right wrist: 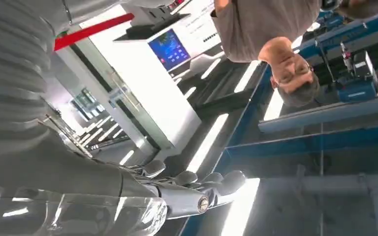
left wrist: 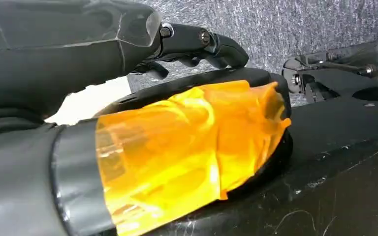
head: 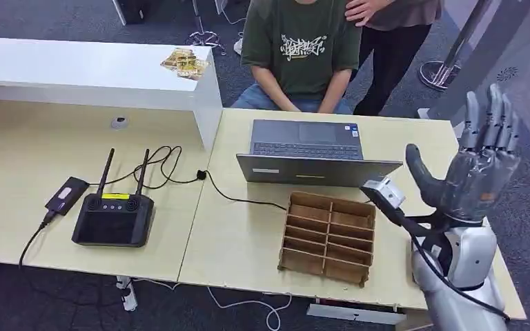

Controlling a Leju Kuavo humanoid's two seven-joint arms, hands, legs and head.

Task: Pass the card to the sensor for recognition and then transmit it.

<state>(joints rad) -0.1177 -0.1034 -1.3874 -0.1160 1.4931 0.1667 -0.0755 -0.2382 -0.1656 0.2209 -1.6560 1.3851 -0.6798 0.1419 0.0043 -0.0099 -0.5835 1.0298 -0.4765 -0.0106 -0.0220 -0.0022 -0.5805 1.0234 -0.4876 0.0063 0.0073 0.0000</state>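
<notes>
**Silver right hand raised, palm open, above the table's right end**

We see our right hand (head: 479, 162) lifted with fingers straight and apart, holding nothing. Our left hand (left wrist: 197, 42) hangs low with dark fingers nearly straight; we cannot tell its grip. Cards (head: 185, 62) lie on the white counter (head: 76, 69), well apart from the reader (head: 114, 217), wooden tray (head: 328, 238) and laptop (head: 310, 155).

An open grey laptop (head: 308, 150) stands on the pale wooden table (head: 241, 234). A wooden divider box (head: 328, 237) lies just in front of it. To the left, a black cable (head: 172, 172) runs near a small black box (head: 65, 195). Behind the table, a person in a green shirt (head: 301, 48) sits beside a standing person (head: 395, 41).
</notes>
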